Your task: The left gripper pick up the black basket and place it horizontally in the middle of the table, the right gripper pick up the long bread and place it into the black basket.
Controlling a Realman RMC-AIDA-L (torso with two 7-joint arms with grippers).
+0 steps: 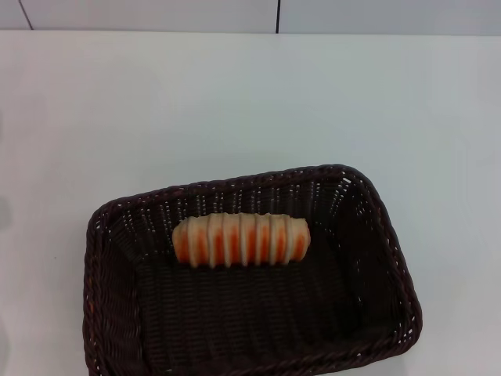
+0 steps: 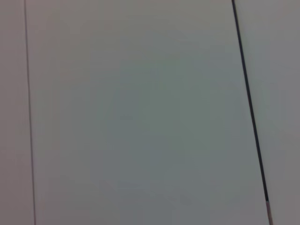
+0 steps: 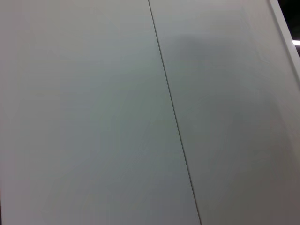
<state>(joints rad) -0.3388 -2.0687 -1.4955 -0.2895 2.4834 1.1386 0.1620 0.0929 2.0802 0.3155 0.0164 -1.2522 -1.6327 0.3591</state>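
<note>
Lying in woven black basket: ridged long bread (lengthwise); grippers unseen, jaws untellable.

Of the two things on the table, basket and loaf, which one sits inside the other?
The long bread lies inside the black basket, along its far wall. The basket rests directly on the white table. Neither tool is in view.
</note>
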